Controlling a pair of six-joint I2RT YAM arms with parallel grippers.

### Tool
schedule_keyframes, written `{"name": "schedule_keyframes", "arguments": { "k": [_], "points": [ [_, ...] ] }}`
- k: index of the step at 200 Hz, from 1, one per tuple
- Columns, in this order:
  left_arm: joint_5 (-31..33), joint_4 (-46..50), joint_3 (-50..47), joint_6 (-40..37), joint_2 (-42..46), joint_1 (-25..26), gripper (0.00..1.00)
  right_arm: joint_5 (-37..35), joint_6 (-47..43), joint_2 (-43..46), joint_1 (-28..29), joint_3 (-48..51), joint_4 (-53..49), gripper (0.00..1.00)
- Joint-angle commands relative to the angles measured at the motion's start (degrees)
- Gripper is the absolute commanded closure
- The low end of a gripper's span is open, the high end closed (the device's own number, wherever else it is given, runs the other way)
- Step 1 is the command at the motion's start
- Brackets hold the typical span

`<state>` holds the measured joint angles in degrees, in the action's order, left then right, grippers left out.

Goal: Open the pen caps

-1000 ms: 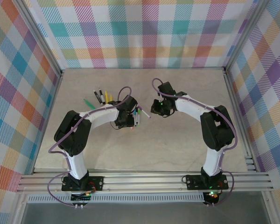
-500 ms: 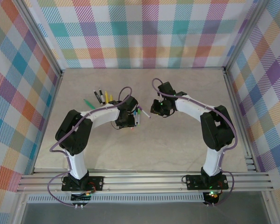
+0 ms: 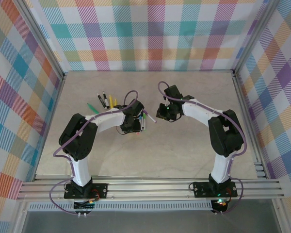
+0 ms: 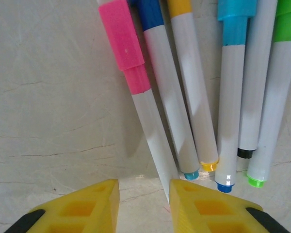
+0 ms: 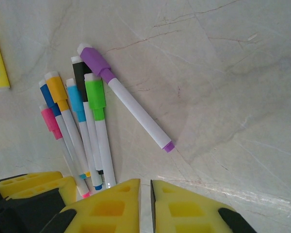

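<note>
Pen layout on table.
Cluster of six pens lies side by side near table centre, with left gripper on its left and right gripper on its right. Caps sit on all six, at the end away from the left gripper; tail ends lie toward it. In the left wrist view the leftmost pen's tail reaches into the gap between the fingers, just beside the right-hand one. Lone pen lies on the cluster's right-gripper side, capped end near the cluster's caps, tail splayed apart. Far pens lie behind and left of the cluster, well apart.
</note>
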<state>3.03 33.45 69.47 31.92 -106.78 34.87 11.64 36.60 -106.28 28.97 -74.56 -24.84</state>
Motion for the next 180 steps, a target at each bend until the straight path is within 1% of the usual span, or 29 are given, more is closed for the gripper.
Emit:
{"name": "schedule_keyframes", "arguments": {
  "k": [1,20,46,79,108,137,180],
  "points": [
    [3.4,4.7,-0.3,-0.9,0.0,0.5,0.68,1.1,0.4,1.3,0.4,0.6,0.8,0.84],
    [5.2,6.8,0.2,-1.6,0.5,0.5,0.69,1.3,0.5,1.3,0.4,0.6,1.2,0.84],
    [4.6,6.3,0.2,-1.5,1.9,0.6,0.69,1.5,0.8,1.4,0.4,0.6,1.3,0.85],
    [2.4,4.4,0.2,-0.3,4.7,0.7,0.66,1.1,0.8,2.1,0.4,1.0,1.0,0.85],
    [-2.2,0.1,-1.1,2.3,6.1,0.8,0.61,1.2,0.6,2.1,0.4,1.0,1.0,0.85],
    [-4.1,-2.0,-1.2,3.8,4.3,1.1,0.6,1.5,0.6,2.0,0.4,1.0,1.2,0.85],
    [-2.1,-1.6,0.6,4.0,0.0,2.0,0.6,1.5,0.1,2.4,0.3,0.5,0.6,0.85]
  ]
}}
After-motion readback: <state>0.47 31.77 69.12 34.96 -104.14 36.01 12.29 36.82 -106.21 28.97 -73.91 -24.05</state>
